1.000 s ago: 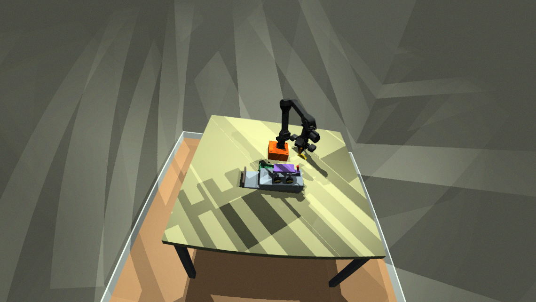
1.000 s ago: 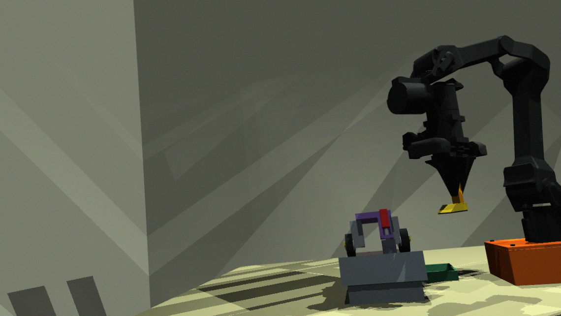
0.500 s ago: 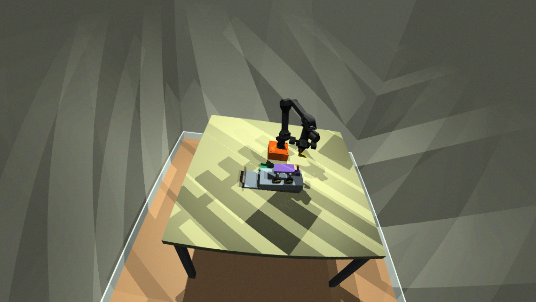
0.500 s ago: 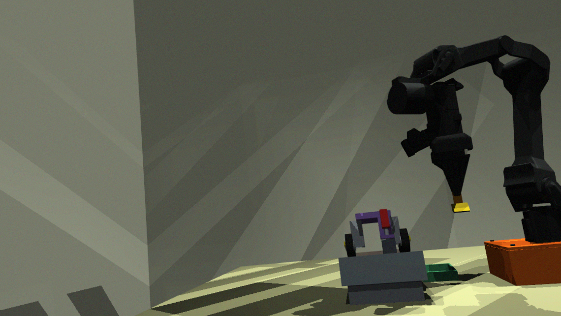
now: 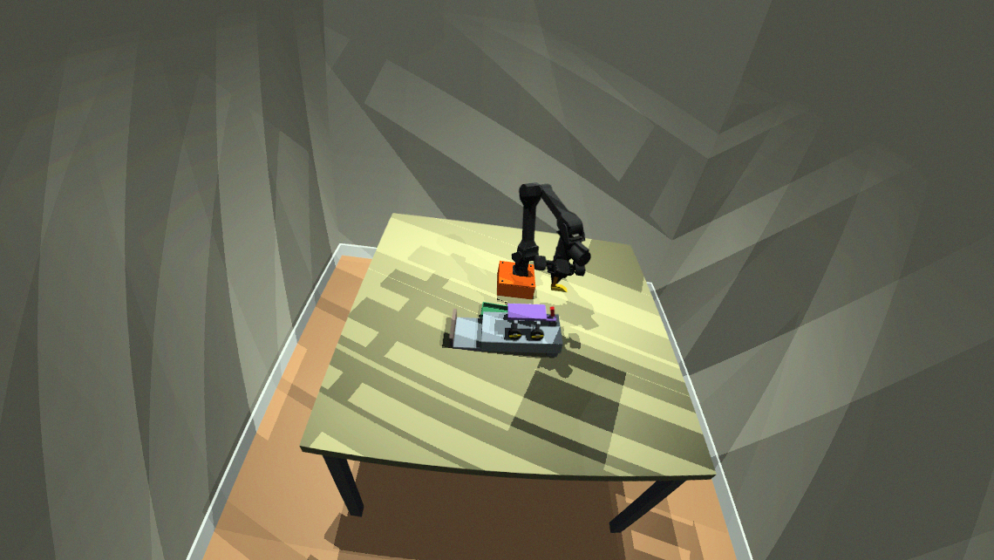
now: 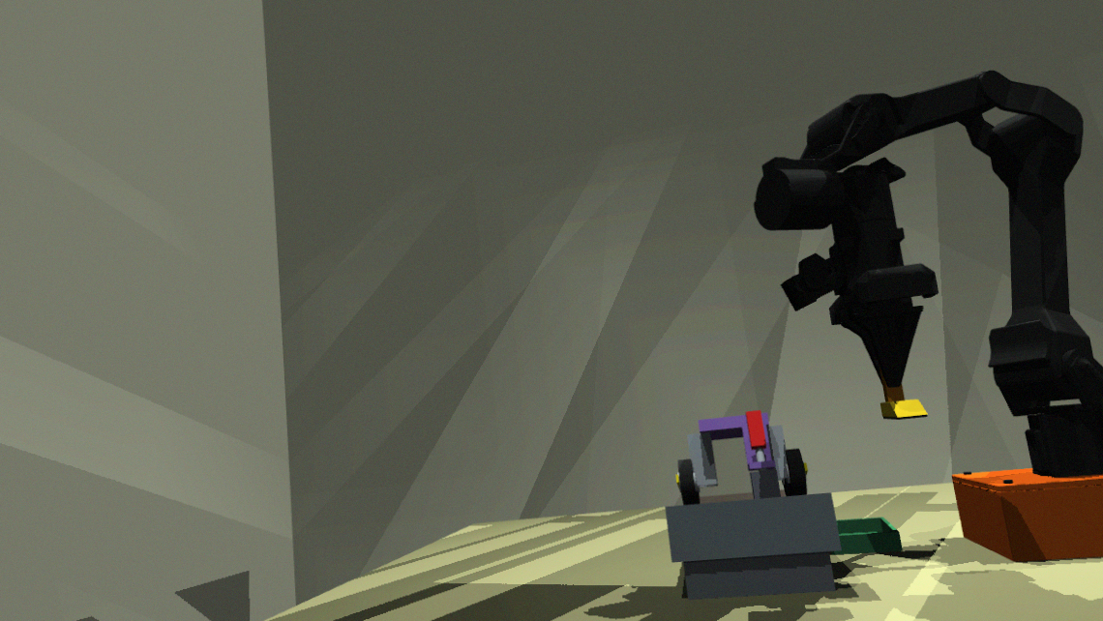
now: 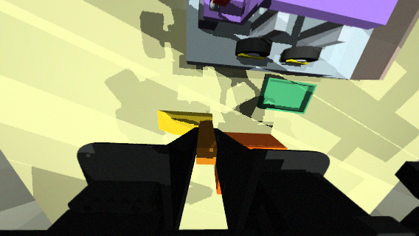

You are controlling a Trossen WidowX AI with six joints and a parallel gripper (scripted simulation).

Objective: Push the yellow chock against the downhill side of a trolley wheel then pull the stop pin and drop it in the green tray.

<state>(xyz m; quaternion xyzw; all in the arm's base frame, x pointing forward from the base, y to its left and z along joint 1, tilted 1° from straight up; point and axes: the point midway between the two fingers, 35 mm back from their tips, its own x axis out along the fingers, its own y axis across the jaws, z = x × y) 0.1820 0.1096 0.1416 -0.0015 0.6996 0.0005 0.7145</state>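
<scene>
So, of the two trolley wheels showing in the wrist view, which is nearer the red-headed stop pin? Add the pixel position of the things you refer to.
The uphill wheel (image 6: pixel 795 472) (image 7: pixel 253 46), left in that view. The downhill wheel (image 7: pixel 300 54), on the right, stands farther from the pin (image 5: pixel 552 310) (image 6: pixel 756 428) (image 7: pixel 220 2).
</scene>
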